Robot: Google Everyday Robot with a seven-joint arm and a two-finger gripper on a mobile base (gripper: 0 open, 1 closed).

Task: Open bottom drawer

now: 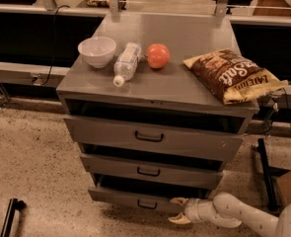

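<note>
The empty hand [178, 210], fingers spread, sits just right of the black loop handle [147, 204] on the shallow grey bottom drawer [116, 195].

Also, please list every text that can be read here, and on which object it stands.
"Salt": on the brown chip bag; its other words are too blurred to read.
Label of the water bottle: too blurred to read.
Bottom drawer: no text on its front.
Gripper, low beside that drawer's front, right of the handle: no text visible.
</note>
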